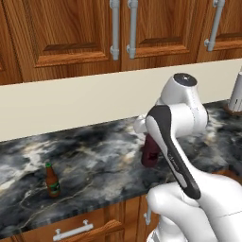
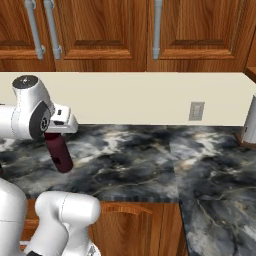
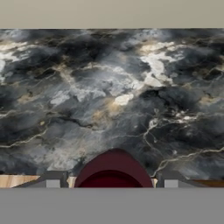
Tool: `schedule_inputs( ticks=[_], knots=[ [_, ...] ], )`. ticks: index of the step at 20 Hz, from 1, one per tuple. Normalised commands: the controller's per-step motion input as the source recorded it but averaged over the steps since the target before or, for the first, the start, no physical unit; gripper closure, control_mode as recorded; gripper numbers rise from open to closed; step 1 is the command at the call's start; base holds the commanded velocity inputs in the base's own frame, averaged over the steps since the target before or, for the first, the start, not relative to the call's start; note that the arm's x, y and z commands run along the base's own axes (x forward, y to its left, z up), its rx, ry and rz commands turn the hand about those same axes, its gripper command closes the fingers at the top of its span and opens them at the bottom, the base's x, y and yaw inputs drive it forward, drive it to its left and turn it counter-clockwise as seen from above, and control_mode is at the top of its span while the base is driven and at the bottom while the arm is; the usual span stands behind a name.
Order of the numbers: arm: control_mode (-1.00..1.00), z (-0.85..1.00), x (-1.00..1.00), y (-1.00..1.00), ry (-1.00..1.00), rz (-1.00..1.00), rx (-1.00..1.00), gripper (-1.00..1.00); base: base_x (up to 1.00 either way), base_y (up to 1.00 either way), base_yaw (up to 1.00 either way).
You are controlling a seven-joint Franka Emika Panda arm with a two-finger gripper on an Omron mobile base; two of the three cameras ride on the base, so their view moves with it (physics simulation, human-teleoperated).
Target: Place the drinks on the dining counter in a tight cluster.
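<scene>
Hand view, item 1: maroon bottle (image 3: pixel 114 168) sits between the two fingertips (image 3: pixel 51 180) of my end effector (image 3: pixel 111 181), jaws part open and closed round its body, so I count it as held. Right base view shows same bottle (image 2: pixel 59 151) hanging tilted below the hand (image 2: pixel 56 131), base seemingly clear of the stone; I judge it's lifted for carrying, since this wall worktop (image 2: pixel 150 155) under the wooden cabinets (image 2: pixel 100 30) isn't the dining counter the task wants.

Item 2: beer bottle, brown w/ green label (image 1: pixel 52 180), upright near the front edge of the worktop, toward its left end, well apart from the held bottle (image 1: pixel 151 153). Not yet collected, by my reading.

Item 3: pale upright object at the right end of the worktop (image 1: pixel 235 94), by the back wall; too cropped to ID.

Item 4: wall outlet (image 2: pixel 196 111) on the backsplash, right of centre.

Status est.: early; one drink in hand, needs transport to the island, and a tilted grip could slip en route.
</scene>
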Motion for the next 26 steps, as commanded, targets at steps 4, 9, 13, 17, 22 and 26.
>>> schedule_inputs(
  ticks=[4,9,13,17,22,26],
  knots=[
    [-1.00,0.16,-0.09,0.00,-0.04,0.00,0.00,1.00,0.00,0.00,0.00],
    [-1.00,0.00,0.00,0.00,0.00,0.00,0.00,1.00,0.00,0.00,0.00],
    [1.00,0.00,0.00,0.00,0.00,0.00,0.00,1.00,0.00,0.00,0.00],
    [1.00,0.00,0.00,0.00,0.00,0.00,0.00,1.00,-0.25,0.00,0.02],
    [1.00,0.00,0.00,0.00,0.00,0.00,0.00,1.00,-0.27,0.07,0.30],
    [1.00,0.00,0.00,0.00,0.00,0.00,0.00,1.00,-0.58,0.28,0.67]
  ],
)
